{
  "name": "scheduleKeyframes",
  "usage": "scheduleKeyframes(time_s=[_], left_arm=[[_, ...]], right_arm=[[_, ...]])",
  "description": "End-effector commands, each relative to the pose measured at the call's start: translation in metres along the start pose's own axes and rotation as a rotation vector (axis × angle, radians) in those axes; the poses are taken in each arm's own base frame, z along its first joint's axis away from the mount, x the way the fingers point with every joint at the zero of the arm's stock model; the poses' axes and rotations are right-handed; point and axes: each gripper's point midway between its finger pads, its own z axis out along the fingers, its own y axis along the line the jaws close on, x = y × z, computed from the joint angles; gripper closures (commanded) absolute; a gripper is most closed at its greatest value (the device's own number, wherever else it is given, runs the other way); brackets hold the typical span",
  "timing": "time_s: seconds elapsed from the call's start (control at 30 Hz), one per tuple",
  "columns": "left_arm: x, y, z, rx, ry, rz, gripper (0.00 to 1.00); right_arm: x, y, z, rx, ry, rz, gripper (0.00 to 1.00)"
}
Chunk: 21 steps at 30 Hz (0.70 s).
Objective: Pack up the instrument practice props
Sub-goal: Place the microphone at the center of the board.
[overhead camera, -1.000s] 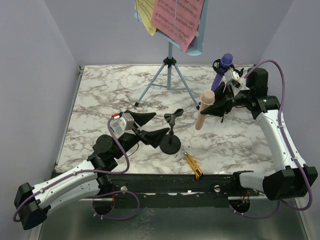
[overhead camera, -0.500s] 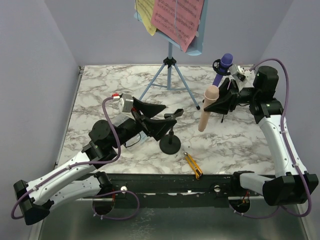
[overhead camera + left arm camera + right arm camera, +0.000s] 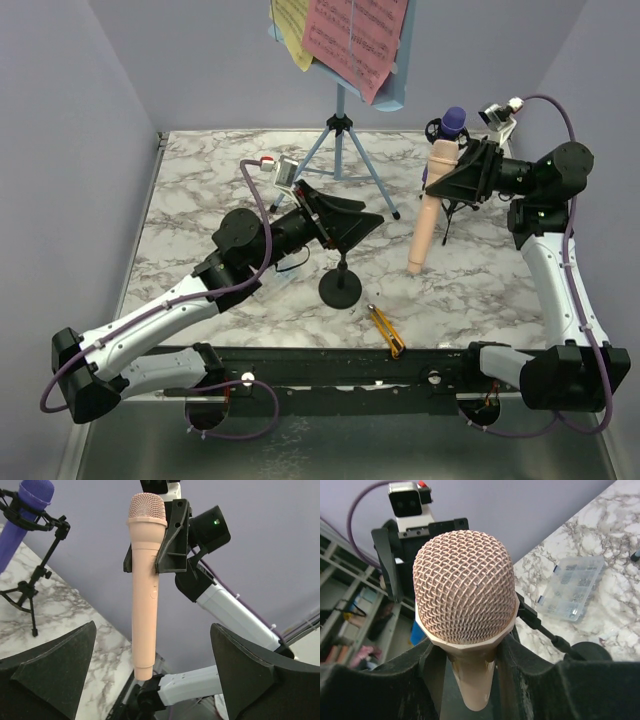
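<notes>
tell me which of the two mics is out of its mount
The beige microphone: it hangs in the air, clamped near its head in the jaws of the right gripper. The purple microphone sits in its black mount.

Music rack (image 3: pixel 398 92) stands on its tripod legs at far centre of the table (image 3: pixel 200 180) with the sheet-music pages (image 3: pixel 355 35) resting on it. To its right, at the far right corner, one microphone (image 3: pixel 453 122) sits head-up in a mic mount (image 3: pixel 433 128). A second microphone (image 3: pixel 424 225) hangs head-up over the table just in front of that mount, clamped in the right gripper (image 3: pixel 440 178). The empty mic mount (image 3: pixel 340 288) stands near centre below the left gripper (image 3: pixel 360 225), utility knife (image 3: pixel 385 331) to its near right by the table edge, parts box (image 3: pixel 570 592) to its left.
</notes>
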Motion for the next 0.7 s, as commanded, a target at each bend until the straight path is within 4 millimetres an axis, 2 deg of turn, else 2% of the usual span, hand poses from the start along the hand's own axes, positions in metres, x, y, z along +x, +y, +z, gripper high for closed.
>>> scheduleKeyframes(time_s=[0.0,0.2,0.67], left_arm=[[-0.008,-0.003,0.017,-0.012,-0.038,-0.180,0.04],[-0.003,0.007,0.032,-0.033,-0.048,-0.240,0.05],[0.013,0.007,0.050,0.009,0.009,-0.324,0.08]], right_arm=[[-0.014,0.009,-0.003,0.014,-0.087,0.189,1.00],[-0.013,0.009,-0.004,0.018,-0.091,0.209,1.00],[-0.011,0.004,-0.004,0.020,-0.093,0.224,1.00]])
